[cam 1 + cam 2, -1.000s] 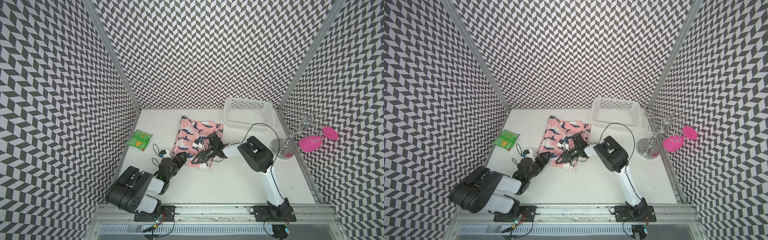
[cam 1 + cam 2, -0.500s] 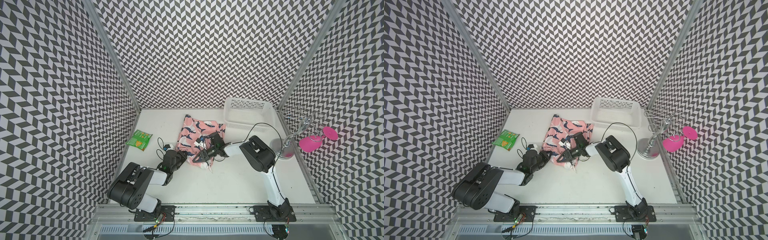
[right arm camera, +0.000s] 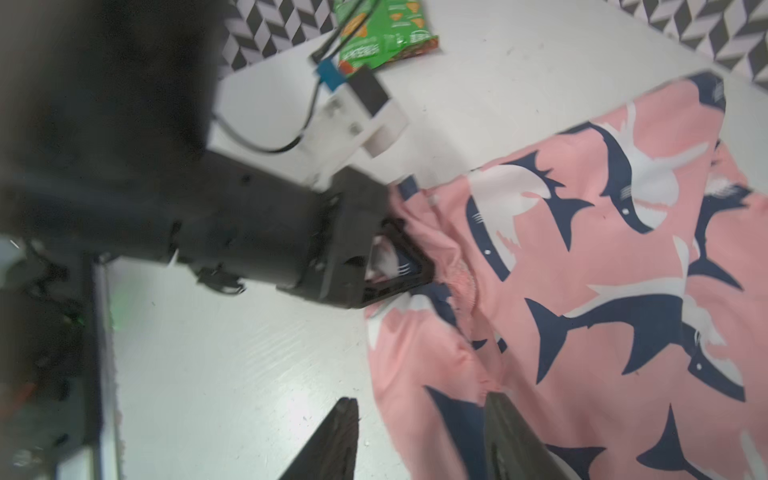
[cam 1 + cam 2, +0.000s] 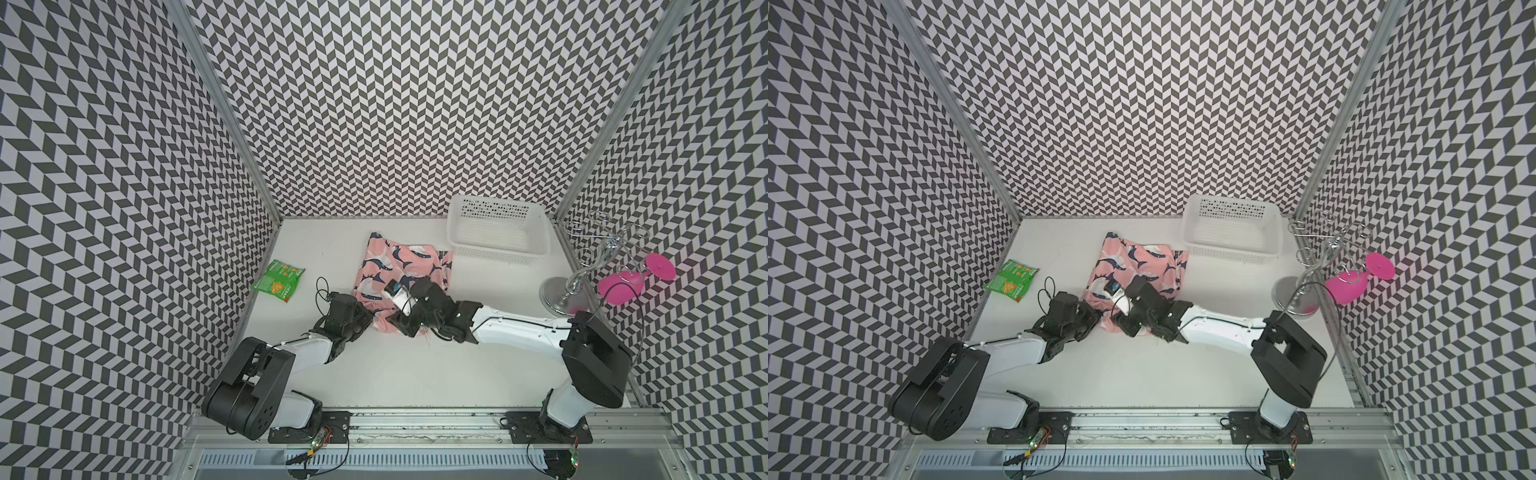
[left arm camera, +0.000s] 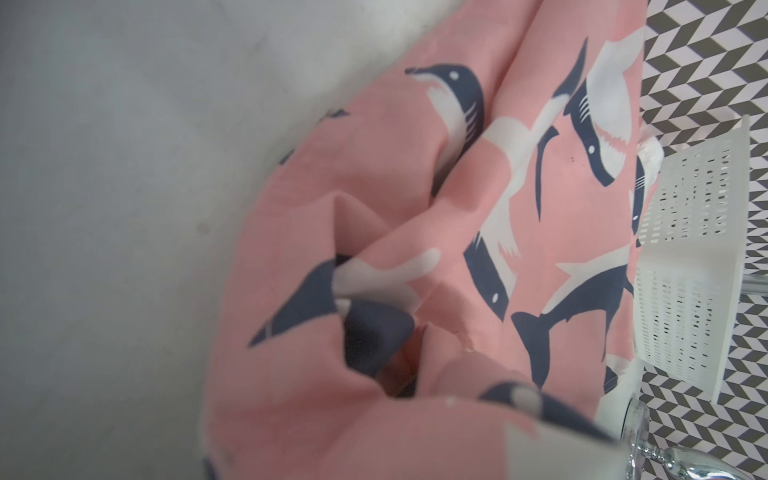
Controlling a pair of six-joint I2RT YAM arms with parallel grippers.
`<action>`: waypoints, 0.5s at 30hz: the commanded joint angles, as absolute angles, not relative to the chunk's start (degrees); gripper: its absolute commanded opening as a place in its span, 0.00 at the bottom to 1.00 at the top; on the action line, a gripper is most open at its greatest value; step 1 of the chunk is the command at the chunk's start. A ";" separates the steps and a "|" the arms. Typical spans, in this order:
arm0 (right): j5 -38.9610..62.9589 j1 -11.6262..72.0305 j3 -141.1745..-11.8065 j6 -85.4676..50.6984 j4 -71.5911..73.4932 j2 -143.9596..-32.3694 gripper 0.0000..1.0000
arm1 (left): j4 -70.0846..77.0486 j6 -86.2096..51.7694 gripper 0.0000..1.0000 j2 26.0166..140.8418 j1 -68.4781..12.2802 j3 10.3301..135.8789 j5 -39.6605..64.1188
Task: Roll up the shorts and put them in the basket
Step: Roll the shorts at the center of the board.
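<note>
A robotics lab test cell: chevron-patterned panels point(image 4: 374, 104) on aluminium posts point(image 4: 221, 104) box in a white worktop point(image 4: 415, 374), the left arm point(image 4: 307, 353) and right arm point(image 4: 519, 332) bolted to a front rail point(image 4: 415, 415), wiring point(image 4: 320, 436) exposed.

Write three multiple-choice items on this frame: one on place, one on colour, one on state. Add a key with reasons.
1. Relative to the shorts, the green snack packet lies:
A. on top of them
B. apart from them on the table, toward the robot's left
C. tucked under them

2. The shorts' base colour is:
A. pink
B. yellow
C. grey

3. The left gripper is:
A. open above the table
B. shut on the edge of the shorts
C. shut on the snack packet

Key:
1 B: both top views show bare white table between packet and shorts.
2 A: the cloth is pink with navy-and-white sharks.
3 B: the right wrist view shows its jaws pinching a fold of the cloth.
</note>
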State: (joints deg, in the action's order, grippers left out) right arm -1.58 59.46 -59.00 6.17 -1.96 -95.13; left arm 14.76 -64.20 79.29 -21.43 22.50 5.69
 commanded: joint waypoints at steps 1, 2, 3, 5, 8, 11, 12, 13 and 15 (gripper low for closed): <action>-22.66 64.67 -54.56 17.90 2.54 -95.48 0.56 | 6.22 -64.25 0.00 78.14 -20.70 24.35 7.72; -25.94 66.21 -53.50 20.07 4.89 -96.16 0.56 | 5.54 -64.07 0.00 78.11 -20.49 24.70 8.16; -28.92 67.47 -52.69 21.92 6.96 -96.77 0.57 | 5.10 -63.81 0.00 78.03 -20.36 25.14 8.57; -33.55 69.74 -50.65 26.00 12.88 -97.94 0.66 | 3.80 -63.31 0.00 78.02 -20.26 25.91 9.04; -34.00 70.41 -50.18 28.59 15.82 -99.53 0.67 | 4.00 -63.29 0.00 77.62 -20.06 25.77 10.11; -35.40 70.82 -50.06 32.74 18.33 -102.55 0.67 | 3.96 -63.46 0.00 77.26 -19.95 25.53 10.92; -36.18 71.08 -49.94 34.54 19.21 -104.01 0.67 | 3.89 -63.47 0.00 77.11 -19.82 25.53 10.99; -38.00 71.51 -49.92 36.57 20.52 -105.98 0.66 | 3.94 -63.52 0.00 77.00 -19.76 25.44 11.30; -39.61 71.98 -50.34 38.95 21.78 -109.25 0.66 | 3.90 -63.49 0.00 77.00 -19.50 25.49 11.94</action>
